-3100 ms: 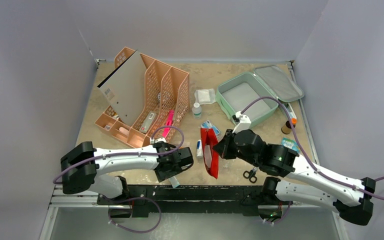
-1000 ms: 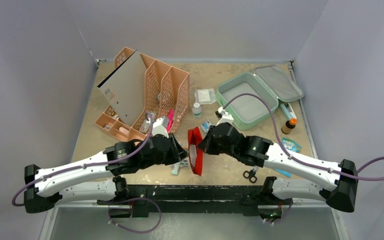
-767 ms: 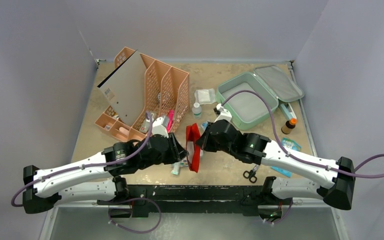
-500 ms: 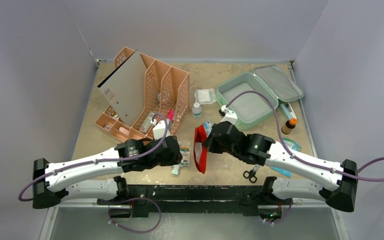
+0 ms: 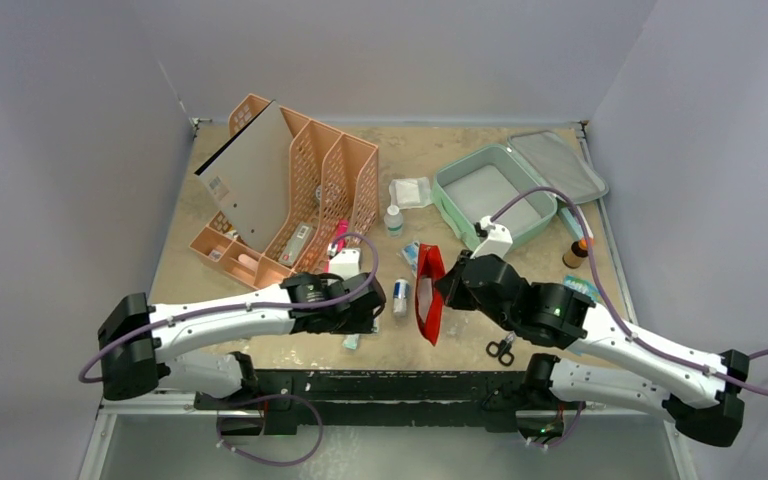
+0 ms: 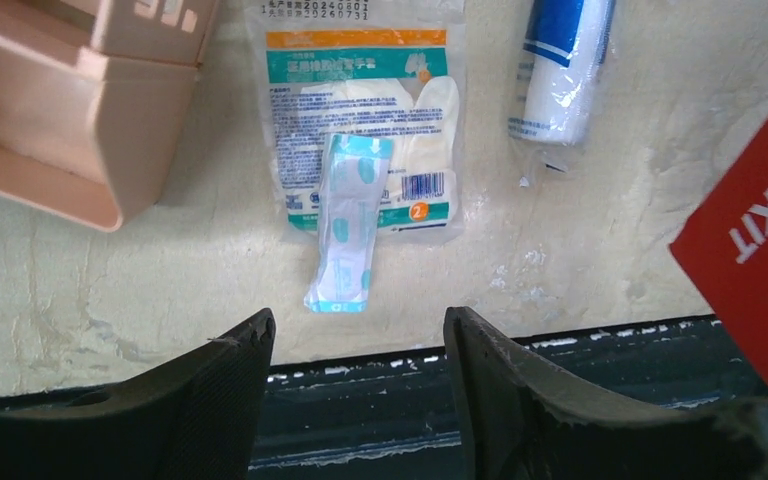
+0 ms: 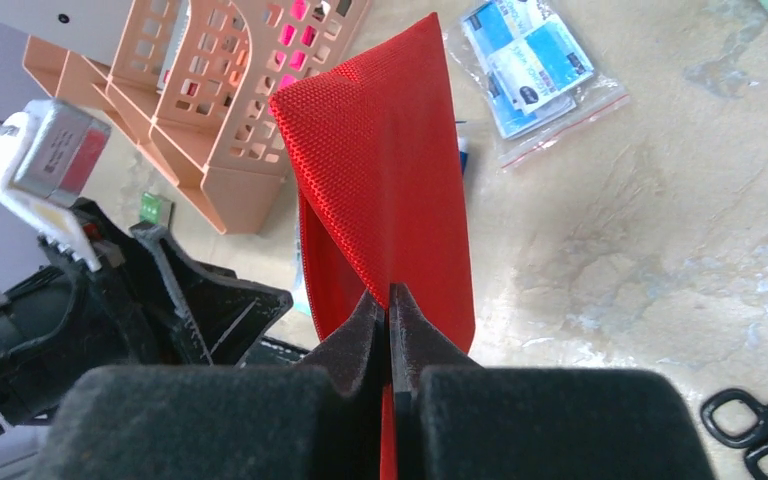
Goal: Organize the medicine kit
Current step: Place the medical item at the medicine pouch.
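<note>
While the right gripper [image 5: 442, 288] is clamping the red pouch [image 5: 427, 300], the medicine kit [image 5: 455, 220] is lying open at its one o'clock, nearer that arm; the left gripper [image 6: 355, 322] is hovering parted, empty.

Bright, even, diffuse from overhead. Soft, short shadows hugging the file rack [image 5: 320, 180] on the tabletop [image 5: 410, 150]. Wrist views crisp farther off, blurred and dark at the near jaws.

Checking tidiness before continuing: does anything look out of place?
The red pouch hangs pinched in the right end effector. A glove packet and white tube lie loose near the table's front edge, outside the open medicine kit.
</note>
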`<state>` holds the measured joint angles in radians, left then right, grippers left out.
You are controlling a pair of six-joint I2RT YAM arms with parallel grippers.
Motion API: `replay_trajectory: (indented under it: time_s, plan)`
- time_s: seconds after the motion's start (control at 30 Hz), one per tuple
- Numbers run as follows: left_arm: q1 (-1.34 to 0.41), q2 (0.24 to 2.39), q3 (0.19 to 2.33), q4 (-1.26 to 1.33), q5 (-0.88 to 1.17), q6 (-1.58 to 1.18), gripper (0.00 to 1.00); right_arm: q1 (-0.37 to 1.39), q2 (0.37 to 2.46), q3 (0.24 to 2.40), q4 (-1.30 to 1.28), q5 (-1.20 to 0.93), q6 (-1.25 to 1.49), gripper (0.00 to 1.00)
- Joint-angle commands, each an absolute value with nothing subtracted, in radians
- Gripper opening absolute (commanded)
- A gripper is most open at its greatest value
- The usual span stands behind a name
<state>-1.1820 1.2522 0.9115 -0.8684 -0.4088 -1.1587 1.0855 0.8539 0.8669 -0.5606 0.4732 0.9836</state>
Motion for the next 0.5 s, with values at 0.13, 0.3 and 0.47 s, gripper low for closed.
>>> replay_trajectory:
  time_s: [0.13,0.3,0.47]
  plan:
    - [-1.108,1.371,0.895,-0.745,-0.306,-1.066,0.67,1.087,0.806,0.84,-0.557,0.577,0.899,0.0]
    - [-1.089,1.453,0.898,-0.721,-0.264,-1.043,0.65,1.087,0.806,0.831,-0.533,0.575,0.881,0.0]
    - [-1.091,1.548,0.949,-0.786,-0.27,-1.044,0.58,1.086,0.793,0.816,-0.505,0.584,0.869,0.0]
